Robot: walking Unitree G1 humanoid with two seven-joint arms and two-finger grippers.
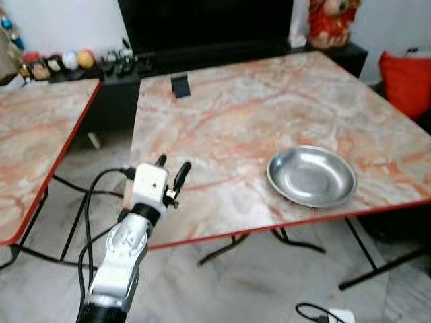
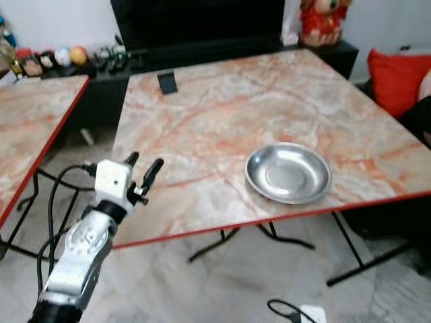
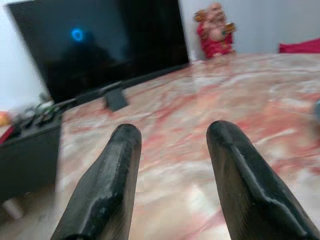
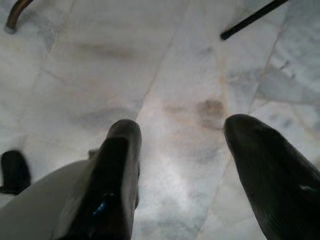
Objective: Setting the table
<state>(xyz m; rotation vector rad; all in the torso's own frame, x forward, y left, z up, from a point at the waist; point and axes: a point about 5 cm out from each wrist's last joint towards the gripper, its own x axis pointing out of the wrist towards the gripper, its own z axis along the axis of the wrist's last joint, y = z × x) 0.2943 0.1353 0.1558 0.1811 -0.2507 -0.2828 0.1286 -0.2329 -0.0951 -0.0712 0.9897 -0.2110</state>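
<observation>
Left gripper (image 1: 172, 168), fingers spread and empty, at the marble-patterned table's (image 1: 222, 128) near-left edge; reaching across could nudge the steel plate (image 1: 312, 176) off the near edge. Right gripper (image 4: 182, 165), spread, idle above the floor.

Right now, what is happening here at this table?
The robot stands at the near edge of a marble-patterned folding table with red trim, setting it. Its left claw is raised over the table's near left corner, fingers open and holding nothing. A round shiny metal plate lies empty near the table's front edge, to the right of that claw and apart from it. The right claw hangs open over the pale tiled floor, idle.
</observation>
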